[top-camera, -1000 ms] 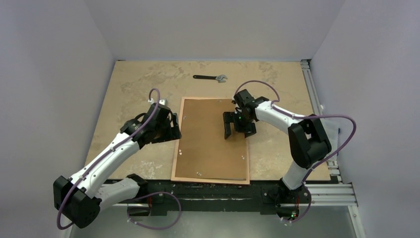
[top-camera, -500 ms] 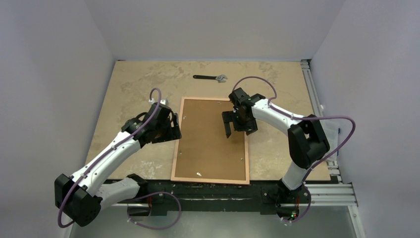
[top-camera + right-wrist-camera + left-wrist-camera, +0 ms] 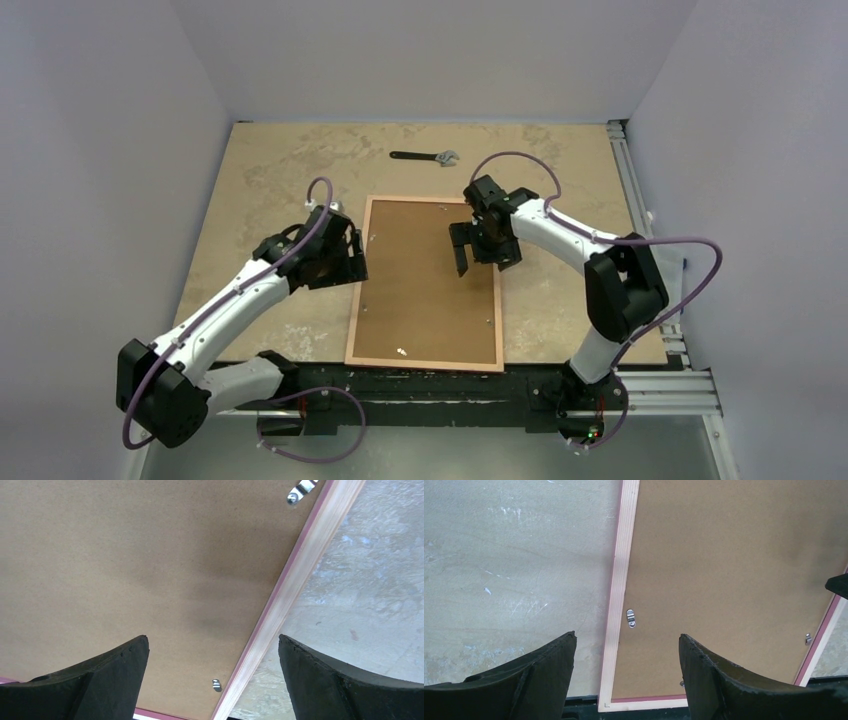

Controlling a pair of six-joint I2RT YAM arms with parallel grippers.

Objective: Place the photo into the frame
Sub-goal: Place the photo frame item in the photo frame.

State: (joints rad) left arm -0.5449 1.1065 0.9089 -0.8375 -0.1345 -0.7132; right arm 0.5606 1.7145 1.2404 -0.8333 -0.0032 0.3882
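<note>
Both of my end effectors are spread wide and hold nothing.

My left end effector [image 3: 350,258] [image 3: 626,637] points down at the left rim of the frame [image 3: 357,300] [image 3: 622,575]. One finger [image 3: 541,672] is over the bare beige surface [image 3: 270,170] [image 3: 514,555], the other over the brown backing board [image 3: 425,300] [image 3: 724,570], and the rim runs between them. A small metal clip [image 3: 630,618] sits on the board, just inside that rim and just ahead of the fingertips. The fingers touch nothing. The left arm reaches forward and inward from its base, with the wrist tipped down.

My right end effector [image 3: 482,250] [image 3: 212,637] also points down, over the board [image 3: 125,555] close to the frame's right rim [image 3: 295,575]. One finger [image 3: 95,680] is over the board and the other over the surface [image 3: 370,580]. One clip [image 3: 216,684] shows between the fingers and another [image 3: 300,490] sits farther along the rim. The right arm has its elbow raised out to the right, its forearm swung inward and its wrist bent down.

The frame lies flat with its back up, below and between both end effectors. Its wood-coloured rim has a pink inner line, and the board sits inside it. I cannot tell whether the photo lies under the board.

A wrench [image 3: 425,156] lies on the surface beyond my right end effector, well apart from the frame.
</note>
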